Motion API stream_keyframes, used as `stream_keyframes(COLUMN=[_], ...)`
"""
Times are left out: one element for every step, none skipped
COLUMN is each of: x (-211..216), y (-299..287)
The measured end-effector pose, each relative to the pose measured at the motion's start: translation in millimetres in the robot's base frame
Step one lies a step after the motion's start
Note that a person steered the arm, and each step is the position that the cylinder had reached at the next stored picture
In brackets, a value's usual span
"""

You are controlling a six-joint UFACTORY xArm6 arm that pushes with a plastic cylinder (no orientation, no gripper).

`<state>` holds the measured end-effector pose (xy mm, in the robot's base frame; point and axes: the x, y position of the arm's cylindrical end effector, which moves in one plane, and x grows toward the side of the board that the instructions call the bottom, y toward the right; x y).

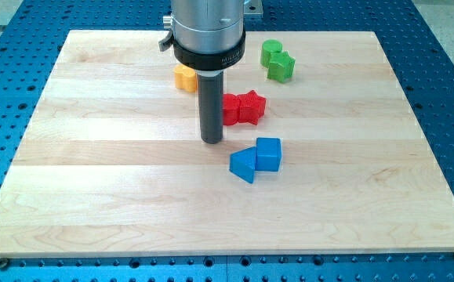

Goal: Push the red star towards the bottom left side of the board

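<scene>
The red star point(250, 106) lies above the board's middle, touching another red block point(231, 109) on its left. My tip point(212, 141) rests on the board just left of and slightly below the red pair, close to the left red block. The rod hides part of that block's left side.
A blue cube point(269, 153) and a blue triangular block point(243, 165) sit together below the red star. Two green blocks point(277, 61) lie near the view's top. A yellow block point(184, 77) sits top centre, partly hidden by the arm. The wooden board point(93, 196) ends at blue perforated table.
</scene>
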<state>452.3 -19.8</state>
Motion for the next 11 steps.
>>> stream_keyframes(x=[0, 2, 2, 2, 2, 13, 42, 53, 29, -32, -49], y=[0, 0, 0, 0, -1, 0, 22, 39, 50, 97, 138])
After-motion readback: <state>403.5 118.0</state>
